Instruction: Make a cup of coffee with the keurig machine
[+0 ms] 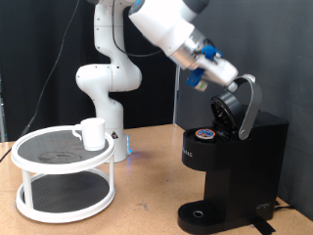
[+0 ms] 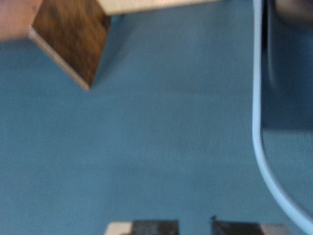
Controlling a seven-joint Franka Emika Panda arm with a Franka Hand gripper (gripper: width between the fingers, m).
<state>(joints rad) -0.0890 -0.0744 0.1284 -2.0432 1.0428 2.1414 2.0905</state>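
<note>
The boxy matte-black keurig machine stands at the right of the wooden bench, its hinged rounded lid raised with a blue-topped pod seated in the open chamber. The gripper sits at the lid's upper edge — whether its jaws are apart or together I cannot tell. The plain white ceramic cup stands well apart, far left, on the top tier of a round white two-tier rack — not under the spout.

Ext. cam: side-on, mid-range, looking down at surface. Wrist cam: close, blurred, facing blue floor; no clear overlap.
</note>
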